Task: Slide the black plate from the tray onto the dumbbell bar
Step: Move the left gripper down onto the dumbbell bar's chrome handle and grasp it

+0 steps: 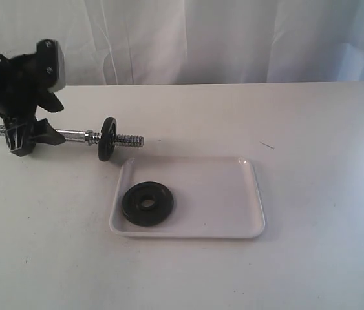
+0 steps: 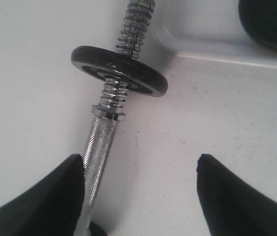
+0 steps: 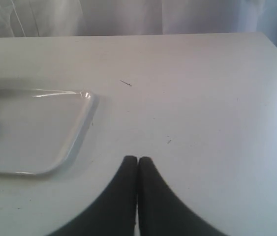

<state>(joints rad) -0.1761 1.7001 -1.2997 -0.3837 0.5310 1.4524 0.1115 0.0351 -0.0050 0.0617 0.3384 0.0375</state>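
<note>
The black plate (image 1: 147, 204) lies flat in the near left corner of the white tray (image 1: 220, 194); its edge shows in the left wrist view (image 2: 271, 22). The dumbbell bar (image 1: 72, 135) lies on the table behind the tray, with one black disc (image 1: 107, 139) standing on its threaded right end. My left gripper (image 1: 30, 135) is well above the bar's knurled grip (image 2: 98, 152), open and empty, with neither finger touching the bar. My right gripper (image 3: 137, 160) is shut and empty over bare table beside the tray (image 3: 76, 132); the exterior view does not show it.
The tray's corner (image 2: 187, 46) sits just past the bar's threaded tip (image 2: 138, 14). A white curtain (image 1: 233, 39) hangs behind the table. White tabletop (image 1: 324, 161) stretches to the right of the tray.
</note>
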